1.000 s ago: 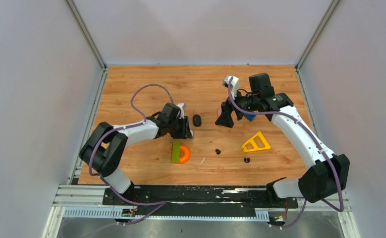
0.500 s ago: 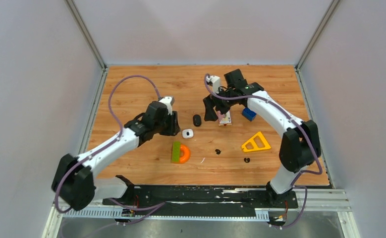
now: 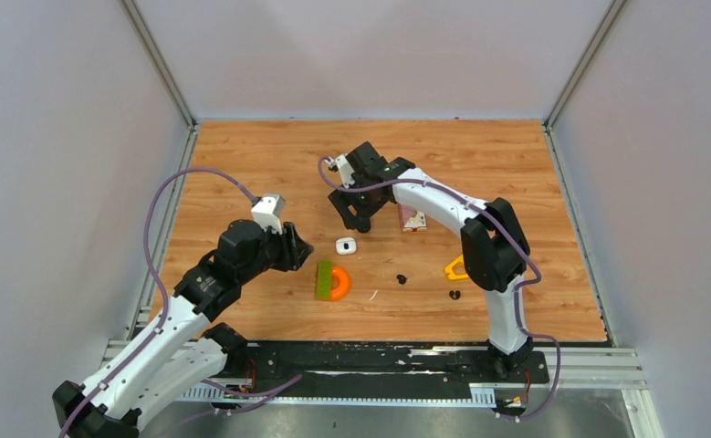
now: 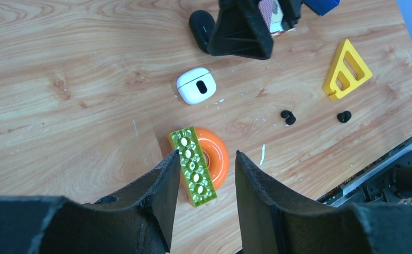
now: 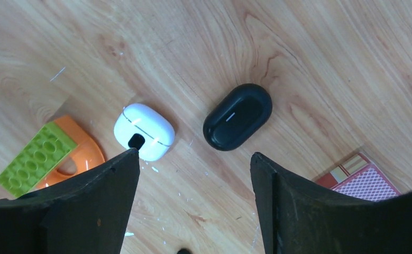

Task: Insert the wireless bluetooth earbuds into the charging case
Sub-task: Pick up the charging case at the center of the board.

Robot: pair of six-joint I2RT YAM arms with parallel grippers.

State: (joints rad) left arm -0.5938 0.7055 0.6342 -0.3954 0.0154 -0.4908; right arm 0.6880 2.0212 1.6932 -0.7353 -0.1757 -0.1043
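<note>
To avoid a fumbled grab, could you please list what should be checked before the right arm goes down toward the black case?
1. Right gripper wide open with nothing between the fingers: ok.
2. Black case lies in line with the gap between those fingers: ok.
3. White case apart from the black case: ok, though close beside it.
4. Black case lid open to take earbuds: not ok, it looks shut.
5. Black earbuds lying free and unobstructed: ok.
6. White earbuds located: cannot tell, none visible.
7. Left gripper empty and apart from the right arm, near the green brick: ok.
</note>
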